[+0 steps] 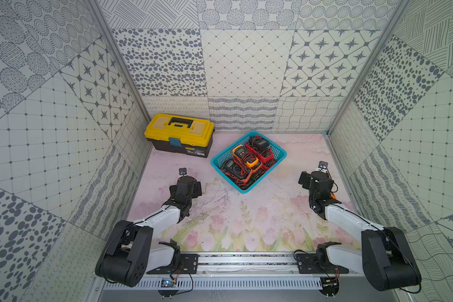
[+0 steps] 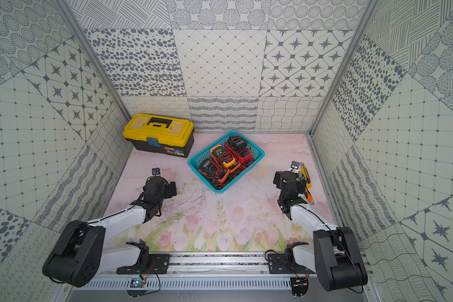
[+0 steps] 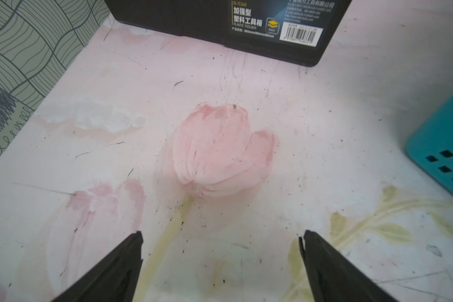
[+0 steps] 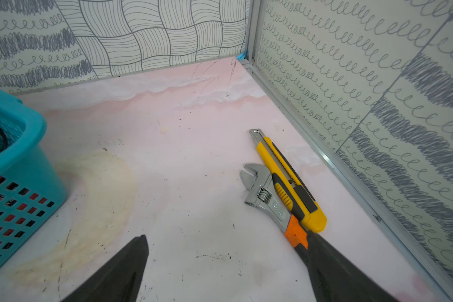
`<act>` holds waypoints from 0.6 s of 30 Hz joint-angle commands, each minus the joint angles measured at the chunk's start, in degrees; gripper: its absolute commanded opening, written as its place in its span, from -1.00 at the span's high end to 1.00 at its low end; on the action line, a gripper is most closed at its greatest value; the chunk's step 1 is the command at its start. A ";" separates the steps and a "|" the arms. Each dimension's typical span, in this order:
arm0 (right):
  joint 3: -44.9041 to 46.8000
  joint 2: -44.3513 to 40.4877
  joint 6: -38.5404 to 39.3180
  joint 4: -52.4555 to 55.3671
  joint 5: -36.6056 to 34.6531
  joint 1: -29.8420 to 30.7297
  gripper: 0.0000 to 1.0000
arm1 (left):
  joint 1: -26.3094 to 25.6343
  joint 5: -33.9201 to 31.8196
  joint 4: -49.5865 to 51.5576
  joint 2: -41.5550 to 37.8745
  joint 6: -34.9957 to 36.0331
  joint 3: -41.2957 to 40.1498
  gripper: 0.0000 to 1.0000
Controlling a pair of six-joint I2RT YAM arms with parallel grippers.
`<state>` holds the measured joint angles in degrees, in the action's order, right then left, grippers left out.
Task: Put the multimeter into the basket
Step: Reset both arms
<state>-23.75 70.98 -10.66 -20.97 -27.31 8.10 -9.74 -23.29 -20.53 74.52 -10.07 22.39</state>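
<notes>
The turquoise basket (image 1: pixel 225 177) (image 2: pixel 202 176) stands at an angle in the middle back of the table. Several multimeters lie piled inside it with tangled red and black leads. An orange-yellow multimeter (image 1: pixel 246 156) (image 2: pixel 224 157) lies on top, with a grey one (image 1: pixel 230 167) and red ones (image 1: pixel 262 150) around it. Every multimeter I see is inside the basket. My left gripper (image 3: pixel 221 235) hovers open over bare table left of the basket (image 3: pixel 442 146). My right gripper (image 4: pixel 226 235) hovers open to the right of the basket (image 4: pixel 24 167). Nothing is between either pair of fingers.
A yellow-lidded black toolbox (image 1: pixel 179 134) (image 2: pixel 158 133) (image 3: pixel 220 23) sits shut at the back left. A yellow utility knife (image 4: pixel 288 180) (image 2: pixel 305 174) and an adjustable wrench (image 4: pixel 267 196) lie by the right wall, beside my right gripper. Patterned walls enclose three sides.
</notes>
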 commanded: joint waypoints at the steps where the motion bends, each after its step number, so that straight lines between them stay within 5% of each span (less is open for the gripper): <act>1: 2.16 3.43 3.55 -15.85 4.48 -0.19 -0.97 | 3.61 9.20 -22.91 3.67 8.18 -2.47 -0.99; 9: 2.81 9.99 9.24 -25.37 9.57 -0.53 -0.97 | 4.90 14.77 -41.03 17.18 9.49 -4.08 -0.98; 18: 1.65 18.54 8.77 -30.82 14.94 -2.66 -0.97 | 5.94 14.62 -29.76 16.00 7.21 0.66 -0.99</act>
<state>-21.41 89.03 -1.91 -47.79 -14.48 6.31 -4.29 -10.55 -48.18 90.17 -3.27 20.10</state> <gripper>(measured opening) 0.987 0.992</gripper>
